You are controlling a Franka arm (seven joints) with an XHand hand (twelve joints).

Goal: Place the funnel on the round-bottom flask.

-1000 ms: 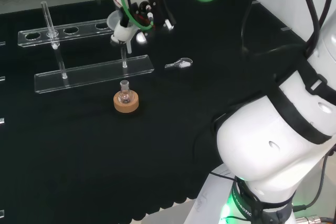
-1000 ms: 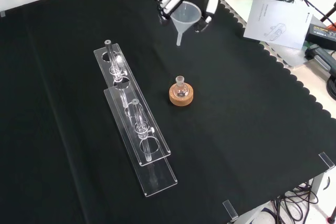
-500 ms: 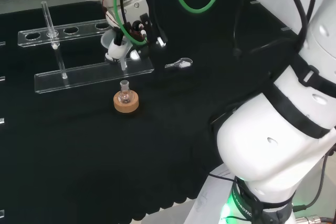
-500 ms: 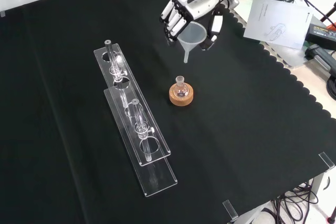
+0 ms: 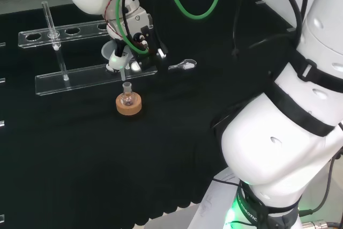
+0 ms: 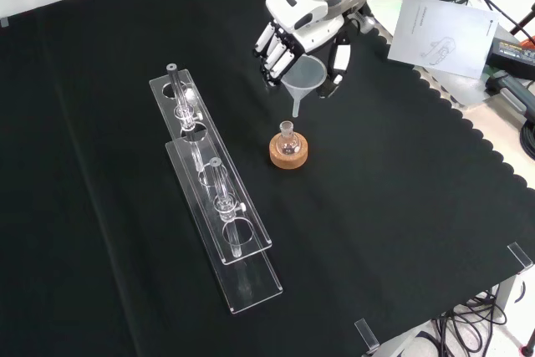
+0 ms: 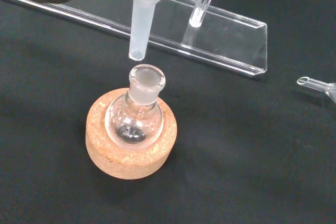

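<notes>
A small clear round-bottom flask (image 5: 127, 97) (image 6: 287, 140) (image 7: 136, 116) stands upright in a cork ring (image 5: 129, 105) (image 6: 289, 155) (image 7: 129, 150) on the black cloth. The hand (image 5: 135, 44) (image 6: 303, 35) is shut on a translucent white funnel (image 5: 115, 56) (image 6: 303, 79) (image 7: 145, 3) and holds it upright. The funnel's stem tip hangs a little above the flask's open neck, slightly off to one side in the wrist view. Funnel and flask do not touch.
One clear two-tier acrylic rack (image 5: 96, 74) (image 6: 219, 206) with thin upright rods stands beyond the flask in the head view, left of it in the front view. A small clear glass piece (image 5: 184, 65) (image 7: 318, 85) lies on the cloth. Papers (image 6: 441, 33) sit at the bench's far right corner.
The hand has carried the funnel down to just over the flask's neck. The flask and cork ring have not moved.
</notes>
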